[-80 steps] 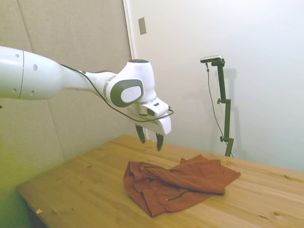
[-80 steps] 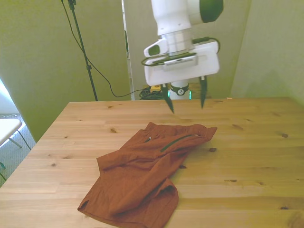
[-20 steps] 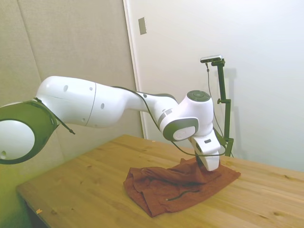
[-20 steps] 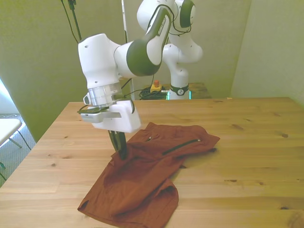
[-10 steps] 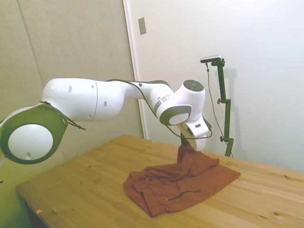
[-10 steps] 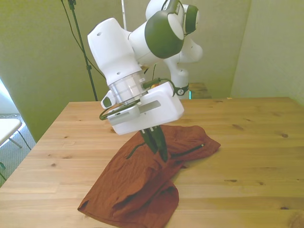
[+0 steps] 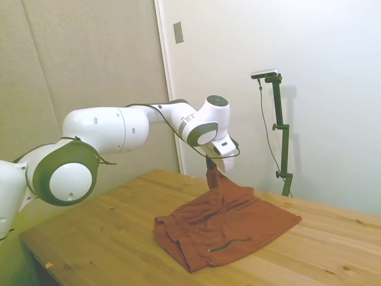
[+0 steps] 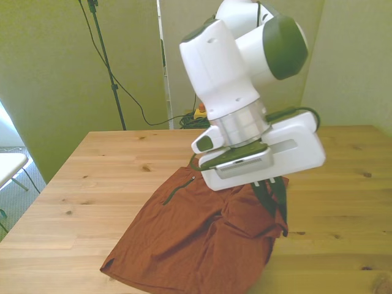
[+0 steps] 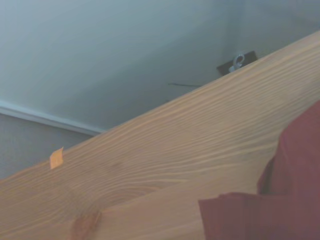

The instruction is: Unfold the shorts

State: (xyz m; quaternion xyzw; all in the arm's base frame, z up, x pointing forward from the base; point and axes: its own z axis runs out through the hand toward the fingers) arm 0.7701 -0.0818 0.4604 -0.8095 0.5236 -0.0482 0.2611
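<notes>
Fingers: your gripper [image 8: 271, 199] looks clenched on a raised fold of the shorts [image 8: 184, 239].
Shorts: peak at the table's [image 8: 92, 171] 3 o'clock side, rest lying flat.

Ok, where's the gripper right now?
In the side view the gripper is above the table, shut on a raised peak of the shorts at their far side; the rest of them lies on the wood.

White rounded arm [image 7: 101, 128], grey-green joint caps, thin black cable, dark claw [image 8: 274, 197]
</notes>
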